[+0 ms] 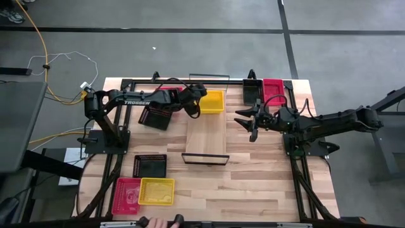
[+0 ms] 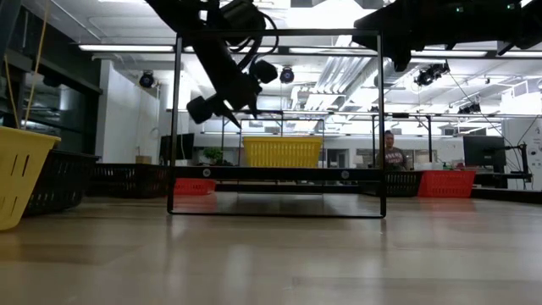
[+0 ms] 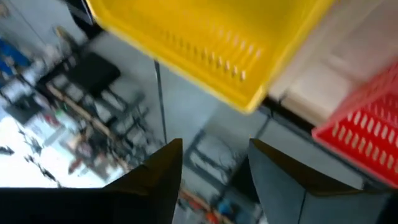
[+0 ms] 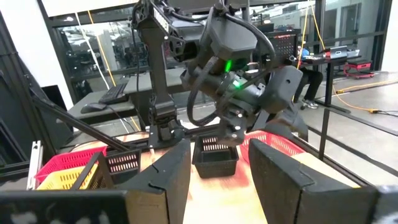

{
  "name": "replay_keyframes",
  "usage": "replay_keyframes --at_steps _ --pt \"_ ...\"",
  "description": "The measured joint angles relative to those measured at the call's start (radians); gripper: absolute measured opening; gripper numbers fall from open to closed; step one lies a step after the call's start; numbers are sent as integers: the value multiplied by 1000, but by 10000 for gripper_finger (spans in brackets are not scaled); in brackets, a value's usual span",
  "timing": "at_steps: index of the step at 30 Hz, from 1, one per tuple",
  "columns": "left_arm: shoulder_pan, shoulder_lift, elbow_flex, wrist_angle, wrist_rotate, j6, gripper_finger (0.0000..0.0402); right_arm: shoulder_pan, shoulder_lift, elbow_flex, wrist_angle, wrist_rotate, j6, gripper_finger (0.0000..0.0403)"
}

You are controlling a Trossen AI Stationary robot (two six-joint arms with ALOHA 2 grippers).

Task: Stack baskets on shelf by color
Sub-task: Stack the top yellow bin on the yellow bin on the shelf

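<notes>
A yellow basket [image 1: 212, 101] [image 2: 282, 152] stands flat on the far end of the shelf [image 1: 205, 134], a pale plank with black wire frames at both short ends. My left gripper [image 1: 192, 107] [image 3: 214, 146] hovers open just left of that basket, above shelf height [image 2: 222, 106], holding nothing. A red basket [image 3: 360, 130] lies close by, mostly hidden under the left arm in the high view. A black basket [image 1: 157, 116] lies on the table left of the shelf. My right gripper [image 1: 244, 120] [image 4: 217, 146] waits open over the table right of the shelf.
A black basket [image 1: 253, 90] and a red one [image 1: 273, 90] sit at the far right. At the near left lie a black basket [image 1: 150, 165], a red one [image 1: 125, 195] and a yellow one [image 1: 156, 191]. A person's hand [image 1: 158, 221] shows at the near edge.
</notes>
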Motion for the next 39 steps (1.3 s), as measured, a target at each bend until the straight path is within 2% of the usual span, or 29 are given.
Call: replay_keyframes --at_steps 4,7,10,12,17,20,23,28,31,34,37,39 --pt "1 -1 0 -1 -88 -25 179 0 0 0 6 0 0 151" --pt "-2 -14 0 -4 -72 -85 174 0 0 0 6 0 0 151" --pt "-13 -35 0 -7 22 -238 154 0 0 0 6 0 0 151" --pt "-22 -57 0 -10 70 -369 126 0 0 0 6 0 0 151" --pt "-38 -156 0 -97 227 -725 19 -2 0 0 6 1 0 151" --pt "-27 -214 0 -138 395 -981 11 -2 0 0 6 1 0 151" --pt "-17 -270 -22 -144 573 -1156 2 -2 0 0 7 1 8 151" --pt "-36 -387 -209 144 758 -1374 1 -2 6 0 6 9 25 147" --pt "-68 -479 -384 424 771 -1489 0 -5 41 8 -10 34 26 121" --pt "-117 -570 -571 763 716 -1601 0 -24 118 43 -54 38 42 73" --pt "-176 -641 -722 1032 599 -1697 0 -63 228 101 -97 25 68 16" --pt "-219 -674 -790 1153 506 -1733 0 -95 303 153 -145 -1 79 10"
